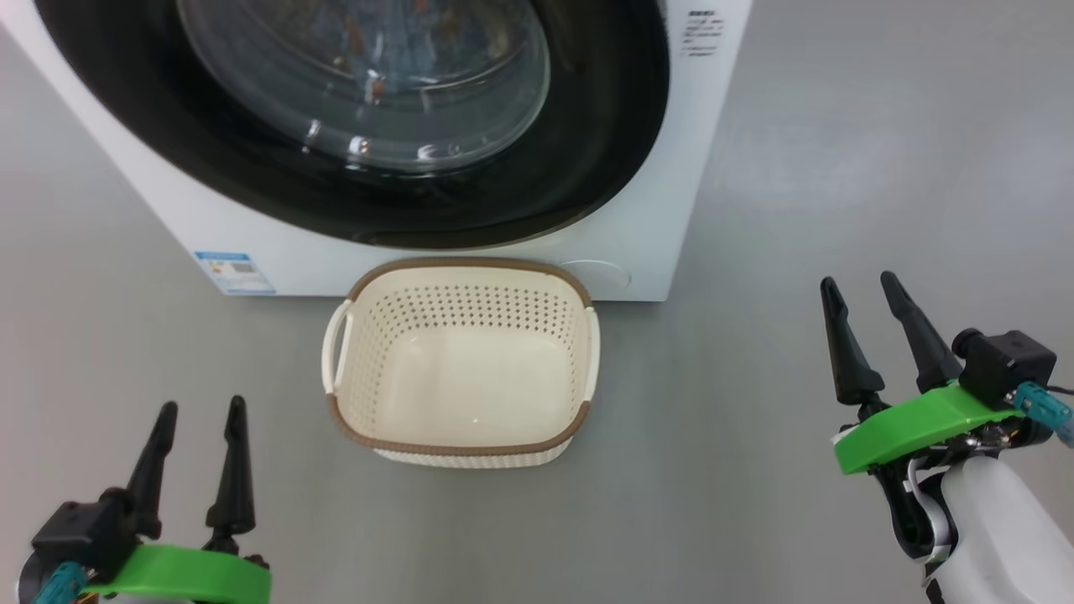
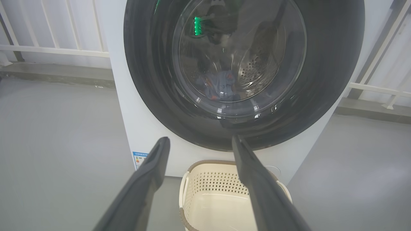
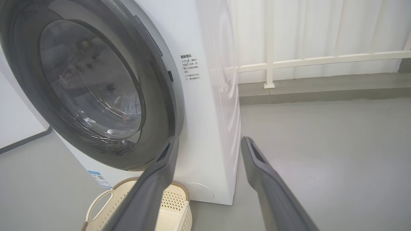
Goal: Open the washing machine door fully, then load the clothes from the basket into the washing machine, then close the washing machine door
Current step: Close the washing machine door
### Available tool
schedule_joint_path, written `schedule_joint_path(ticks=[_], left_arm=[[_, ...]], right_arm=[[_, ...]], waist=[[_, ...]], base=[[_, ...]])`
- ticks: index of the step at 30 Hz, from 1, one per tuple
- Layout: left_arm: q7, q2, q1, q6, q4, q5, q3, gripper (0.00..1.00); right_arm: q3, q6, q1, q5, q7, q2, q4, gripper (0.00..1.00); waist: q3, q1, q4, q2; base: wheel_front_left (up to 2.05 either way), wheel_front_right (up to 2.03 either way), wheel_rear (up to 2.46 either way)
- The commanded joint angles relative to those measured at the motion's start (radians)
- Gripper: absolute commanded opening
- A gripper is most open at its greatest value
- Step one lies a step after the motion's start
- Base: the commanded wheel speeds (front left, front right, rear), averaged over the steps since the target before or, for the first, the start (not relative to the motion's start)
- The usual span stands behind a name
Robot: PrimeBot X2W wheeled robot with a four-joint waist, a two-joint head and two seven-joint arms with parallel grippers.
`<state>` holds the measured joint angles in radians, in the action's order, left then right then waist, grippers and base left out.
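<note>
Door (image 1: 587,126): looks shut, upper frame; check the latch sits flush.
Clothes (image 2: 221,85): behind the glass.
Left fingers (image 1: 155,461), right fingers (image 1: 843,352): spread, holding nothing.

Shut washing machine door (image 1: 587,151) on white washing machine (image 1: 663,226); blue, orange-printed clothes (image 2: 221,86) in the drum behind its glass; cream basket (image 1: 470,267) upright on floor, just before machine's front.

A bare laundry space, plain as a test room: ahead of the left pincer (image 2: 199,139) a white washer (image 2: 128,122) stands alone on smooth grey floor (image 2: 48,144), a cream basket (image 2: 212,189) at its foot, with a white railing (image 2: 54,50) and pale curtains (image 3: 321,29) just behind it.
</note>
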<state>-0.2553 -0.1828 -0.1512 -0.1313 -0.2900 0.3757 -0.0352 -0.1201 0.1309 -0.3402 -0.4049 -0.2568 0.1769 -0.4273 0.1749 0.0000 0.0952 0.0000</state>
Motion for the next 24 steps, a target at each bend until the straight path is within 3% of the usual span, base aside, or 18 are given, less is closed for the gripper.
schedule_joint_path(ticks=[1,24], left_arm=[[-0.006,-0.035,0.006,0.001,0.018,-0.01,0.043,1.0],[-0.006,-0.047,0.048,0.001,0.011,-0.031,0.108,1.0]], right_arm=[[-0.011,0.0,0.013,-0.001,-0.005,-0.004,0.027,1.0],[-0.012,0.0,0.105,-0.006,-0.005,-0.009,0.056,1.0]], waist=[[-0.033,0.0,-0.038,0.0],[-0.077,0.0,-0.15,0.0]], base=[[0.0,0.0,0.0],[0.0,0.0,0.0]])
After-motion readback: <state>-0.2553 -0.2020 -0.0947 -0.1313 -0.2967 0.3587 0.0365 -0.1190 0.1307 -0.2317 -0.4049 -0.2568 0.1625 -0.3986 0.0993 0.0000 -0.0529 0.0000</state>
